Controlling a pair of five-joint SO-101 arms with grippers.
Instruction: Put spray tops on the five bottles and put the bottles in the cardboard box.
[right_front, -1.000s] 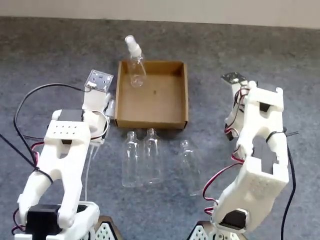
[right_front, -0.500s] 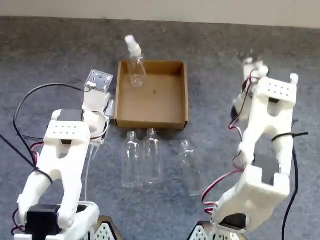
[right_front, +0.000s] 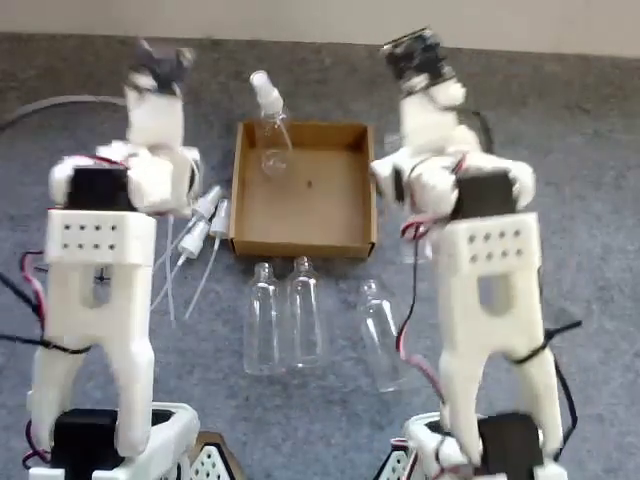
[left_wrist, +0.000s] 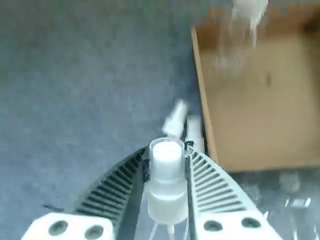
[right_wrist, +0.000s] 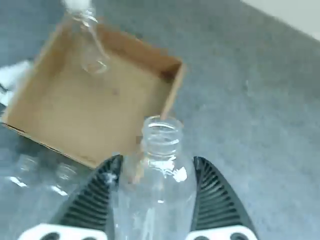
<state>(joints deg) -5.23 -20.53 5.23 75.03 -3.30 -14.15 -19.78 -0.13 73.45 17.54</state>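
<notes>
A grey, felt-like carpet (right_front: 560, 120) covers the table, with a pale strip of wall (right_front: 320, 15) along its far edge. In the middle lies the shallow, open brown cardboard box (right_front: 300, 246). One clear plastic bottle with a white spray top (right_front: 270, 130) stands upright in the box's far corner on the left arm's side.

Just in front of the box's near wall, three clear uncapped plastic bottles lie on their sides with their necks toward the box. The left bottle (right_front: 262, 318) and the middle bottle (right_front: 303, 312) lie side by side, and the third bottle (right_front: 380, 335) lies a little apart, toward the right arm. Loose white spray tops with long thin dip tubes (right_front: 205, 218) lie on the carpet just beside the box's outer wall on the left arm's side.

The white left arm (right_front: 95, 270) and white right arm (right_front: 490, 280) rise tall on either side of the box — the right one hides part of the box's side wall.

The left gripper (left_wrist: 167, 150) has its black ribbed fingers closed on a white cylindrical spray top (left_wrist: 166, 185), above the carpet near the loose ones. The right gripper (right_wrist: 157, 161) clamps a clear open-necked bottle (right_wrist: 160, 175) by its body — threaded mouth uncovered, beside the box.
</notes>
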